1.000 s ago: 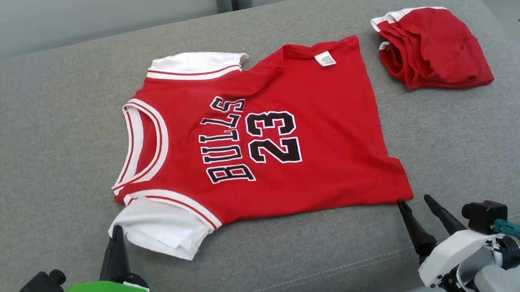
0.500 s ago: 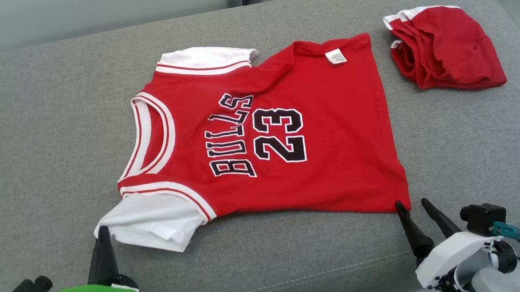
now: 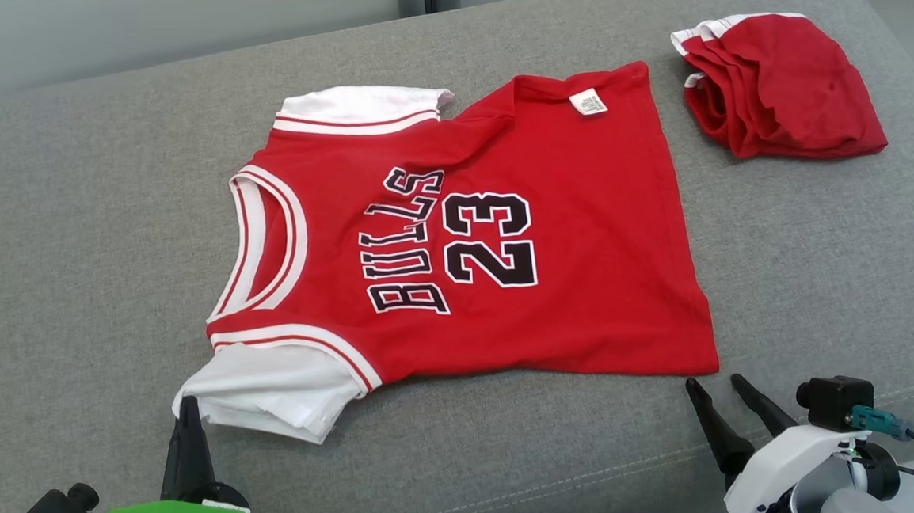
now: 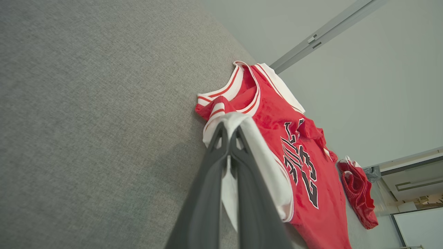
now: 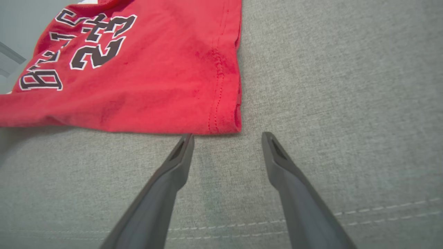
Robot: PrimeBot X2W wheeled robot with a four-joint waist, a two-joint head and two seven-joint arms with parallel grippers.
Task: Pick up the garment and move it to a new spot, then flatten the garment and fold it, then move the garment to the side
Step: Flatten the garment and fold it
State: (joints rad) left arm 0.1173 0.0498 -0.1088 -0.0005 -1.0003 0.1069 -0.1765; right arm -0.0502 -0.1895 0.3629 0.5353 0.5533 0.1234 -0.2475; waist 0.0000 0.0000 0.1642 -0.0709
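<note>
Fingers (image 4: pixel 207 183) on the left gripper (image 4: pixel 228 129) are pinched right together. A strip of white sleeve (image 4: pixel 263 155) is poking out between them, so it's got the jersey (image 4: pixel 273 114) by that sleeve. From the head cam the left gripper (image 3: pixel 188 404) sits at about 7 o'clock, tip right at the edge of the near white sleeve (image 3: pixel 274 386).

Right side is a different story. The right gripper (image 5: pixel 227 138) has its fingers (image 5: pixel 166 183) spread well apart with nothing between them, just grey couch (image 5: pixel 346 86). One tip is right at the jersey's (image 5: pixel 155 86) near hem corner. Honestly can't tell if it's touching the cloth or only just beside it. In the head view the right gripper (image 3: pixel 715 387) is at roughly 5 o'clock, just below that corner.

The jersey (image 3: pixel 582 225) itself is lying mostly flat in the middle of the couch (image 3: pixel 69 272), print side up (BULLS 23). Neck hole is toward 9 o'clock and the hem toward 3 o'clock. The other white sleeve (image 3: pixel 356 104) is at the far edge, around 11 o'clock. There's a small white tag (image 3: pixel 589 102) showing near the far hem corner, where the fabric looks turned over a bit.

Up at 2 o'clock there's a folded red pile (image 3: pixel 788 85) with white trim, near the jersey but not touching it.
</note>
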